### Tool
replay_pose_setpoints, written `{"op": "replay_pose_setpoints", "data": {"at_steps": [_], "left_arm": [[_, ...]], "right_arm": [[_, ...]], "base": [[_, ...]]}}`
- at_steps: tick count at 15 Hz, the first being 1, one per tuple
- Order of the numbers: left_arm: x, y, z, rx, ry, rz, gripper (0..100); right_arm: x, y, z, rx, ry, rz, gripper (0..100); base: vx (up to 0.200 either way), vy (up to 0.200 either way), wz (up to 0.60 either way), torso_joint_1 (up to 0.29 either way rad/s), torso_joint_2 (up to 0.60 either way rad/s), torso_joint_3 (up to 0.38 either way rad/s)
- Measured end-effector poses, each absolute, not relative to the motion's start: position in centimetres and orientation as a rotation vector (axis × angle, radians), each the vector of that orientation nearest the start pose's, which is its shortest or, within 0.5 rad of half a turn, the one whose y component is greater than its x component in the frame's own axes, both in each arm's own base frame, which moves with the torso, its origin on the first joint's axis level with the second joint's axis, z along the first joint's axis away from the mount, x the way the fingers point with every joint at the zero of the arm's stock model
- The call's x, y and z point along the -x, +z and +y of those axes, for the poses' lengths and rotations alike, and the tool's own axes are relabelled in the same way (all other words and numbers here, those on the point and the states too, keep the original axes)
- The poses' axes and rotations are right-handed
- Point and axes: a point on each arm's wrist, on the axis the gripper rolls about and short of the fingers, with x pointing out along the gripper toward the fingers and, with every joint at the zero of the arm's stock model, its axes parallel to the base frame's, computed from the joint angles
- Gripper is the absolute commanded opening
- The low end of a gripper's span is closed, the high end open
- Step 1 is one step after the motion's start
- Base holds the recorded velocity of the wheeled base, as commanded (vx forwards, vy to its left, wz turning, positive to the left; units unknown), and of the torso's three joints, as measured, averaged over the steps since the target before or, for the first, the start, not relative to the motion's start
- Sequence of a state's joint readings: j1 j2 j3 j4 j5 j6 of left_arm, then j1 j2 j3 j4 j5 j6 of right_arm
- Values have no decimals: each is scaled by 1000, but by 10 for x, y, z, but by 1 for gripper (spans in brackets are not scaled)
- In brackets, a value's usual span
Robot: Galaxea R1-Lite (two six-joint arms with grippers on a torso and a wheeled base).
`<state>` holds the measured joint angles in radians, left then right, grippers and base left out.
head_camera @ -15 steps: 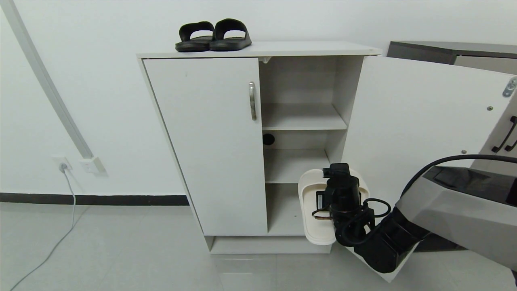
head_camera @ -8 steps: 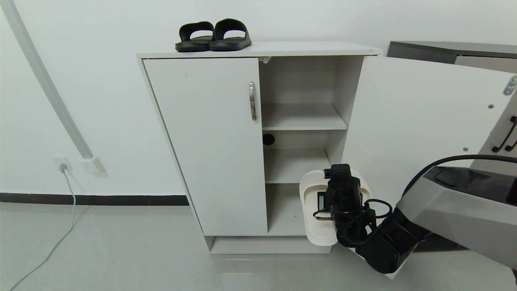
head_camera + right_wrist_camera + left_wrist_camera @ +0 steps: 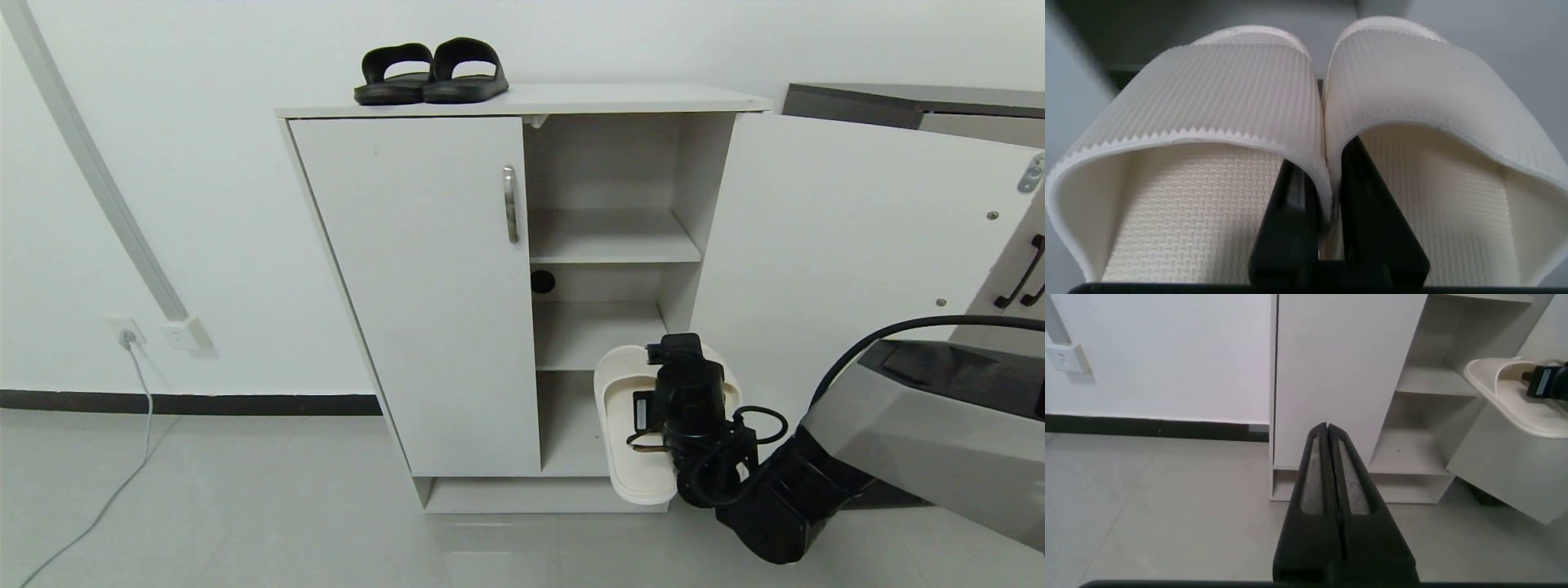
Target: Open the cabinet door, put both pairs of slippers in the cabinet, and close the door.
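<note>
Step 1 done: right-hand door [image 3: 824, 245] of the white wooden cabinet [image 3: 620, 98] stands wide open; other door shut. Right gripper [image 3: 668, 353] has its fingers clamped on the inner strap edges of the cream ribbed foam slippers [image 3: 618, 408]. Pair hangs just outside the bottom compartment [image 3: 571, 429], not yet on a shelf. Black rubber slippers [image 3: 431, 72] sit on cabinet top, untouched. Left gripper [image 3: 1327, 449]: fingers pressed together, empty. Left to do: stow cream pair, fetch + stow black pair, close door.

right arm low, stretched forward | right gripper [image 3: 671, 359] clamped on inner straps of white slippers [image 3: 622, 433] | left gripper [image 3: 1327, 469] fingers pressed together, pointing forward
</note>
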<state>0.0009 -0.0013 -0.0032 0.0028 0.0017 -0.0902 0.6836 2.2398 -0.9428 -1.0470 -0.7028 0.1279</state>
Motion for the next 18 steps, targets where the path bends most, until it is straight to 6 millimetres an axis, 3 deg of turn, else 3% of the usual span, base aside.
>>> {"op": "replay_pose_setpoints", "data": {"at_steps": [3,9,18], "left_arm": [[23,76,0,89,2,-1,0],[23,76,0,86,2,-1,0],[23,76,0,83,0,0,0]], "right_arm": [[-310,66,256,23,85,185,0],[-324,65,281,34,132,142,0],[-341,58,289,26,143,139,0]], "base": [[0,0,0,0,0,0],[0,0,0,0,0,0],[0,0,0,1,2,-165]]}}
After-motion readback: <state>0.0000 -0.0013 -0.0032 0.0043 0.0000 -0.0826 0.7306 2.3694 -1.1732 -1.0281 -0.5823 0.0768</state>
